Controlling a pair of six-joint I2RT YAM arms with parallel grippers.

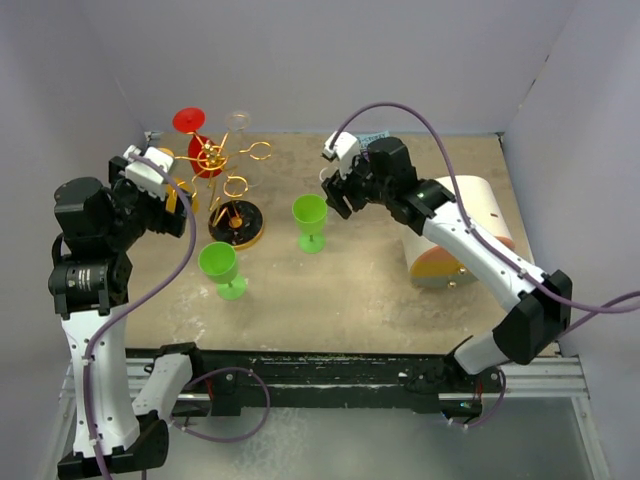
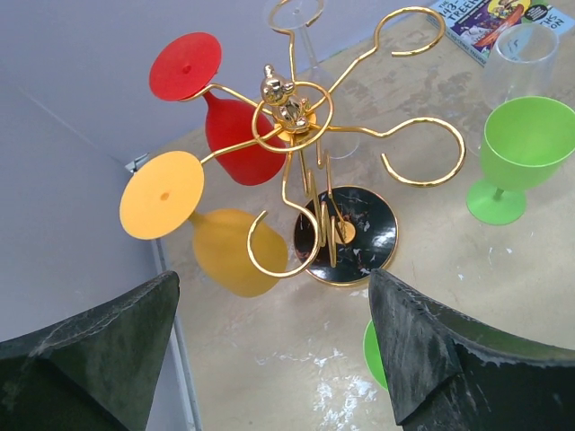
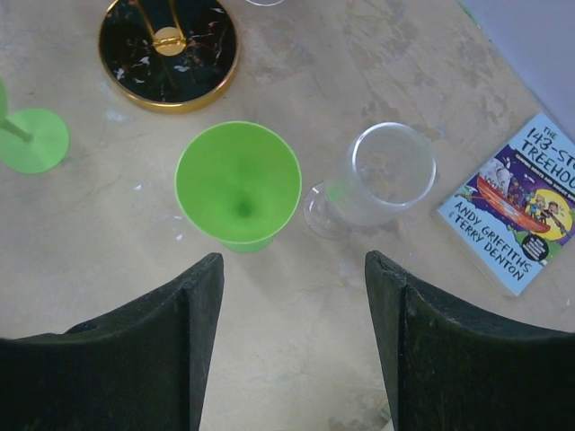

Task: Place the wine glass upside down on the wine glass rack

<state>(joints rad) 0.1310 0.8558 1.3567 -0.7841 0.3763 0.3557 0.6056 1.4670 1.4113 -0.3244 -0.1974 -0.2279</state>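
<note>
The gold wire rack stands on its black disc base at the back left. A red glass and an orange glass hang upside down on it, and a clear glass hangs at its far side. Two green wine glasses stand upright, one right of the base and one in front of it. A clear glass stands beside the right green glass. My left gripper is open and empty, just left of the rack. My right gripper is open and empty above those two glasses.
A picture book lies at the back by the wall. A beige cylinder with an orange end lies at the right under my right arm. Walls enclose the table at the left, back and right.
</note>
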